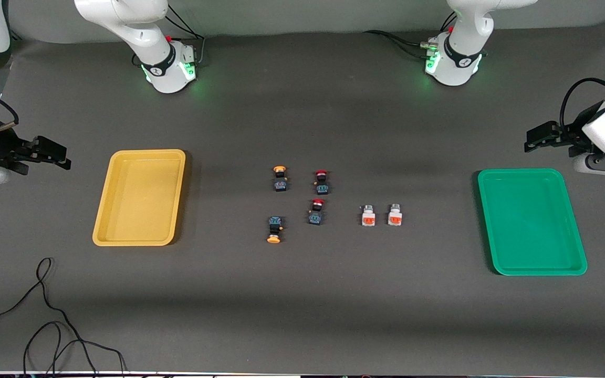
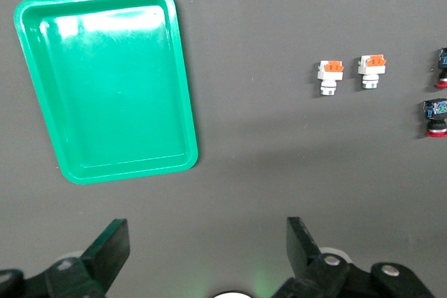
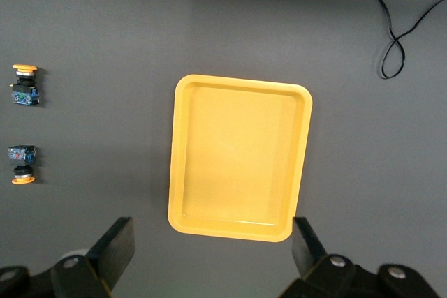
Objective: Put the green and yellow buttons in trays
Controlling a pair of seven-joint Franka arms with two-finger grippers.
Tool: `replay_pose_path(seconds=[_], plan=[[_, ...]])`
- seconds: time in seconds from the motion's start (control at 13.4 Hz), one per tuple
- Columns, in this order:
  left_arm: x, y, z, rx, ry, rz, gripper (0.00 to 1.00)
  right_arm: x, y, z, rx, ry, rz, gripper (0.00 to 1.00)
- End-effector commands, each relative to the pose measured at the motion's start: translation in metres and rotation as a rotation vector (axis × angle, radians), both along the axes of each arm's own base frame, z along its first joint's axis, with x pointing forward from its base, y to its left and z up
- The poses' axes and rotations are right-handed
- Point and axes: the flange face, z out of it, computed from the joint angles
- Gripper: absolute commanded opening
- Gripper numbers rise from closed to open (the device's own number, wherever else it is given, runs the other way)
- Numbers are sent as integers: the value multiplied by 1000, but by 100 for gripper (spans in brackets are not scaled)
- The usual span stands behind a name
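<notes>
The yellow tray lies toward the right arm's end and the green tray toward the left arm's end; neither holds anything. Between them two yellow-capped buttons lie on the table. Beside these, toward the green tray, stand two white blocks with orange faces. My left gripper hangs open over bare table by the green tray. My right gripper hangs open over bare table by the yellow tray. Neither holds anything.
Two red-capped switches lie between the yellow-capped buttons and the white blocks. A black cable curls on the table near the front camera, at the right arm's end.
</notes>
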Motion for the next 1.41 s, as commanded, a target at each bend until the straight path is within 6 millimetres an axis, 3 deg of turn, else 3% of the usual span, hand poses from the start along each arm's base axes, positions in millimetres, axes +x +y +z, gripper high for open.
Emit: replay_pose_path(seconds=[0.0,0.52,0.67,0.97,1.34], plan=[[1,2,6,-10,3,-5,100,-3,0,9,-15,-3,-11,100],[-5,1,3,0,50,-1,100,-1,3,10,-12,4,-10,100],[-6,3,2,2,61,1,100,-3,24,9,-11,13,5,100],[-6,6,3,23,62,2,100,-14,102,-10,-18,53,-49,100],[-7,6,4,28,62,3,100,-38,244,-42,11,48,-166,100]])
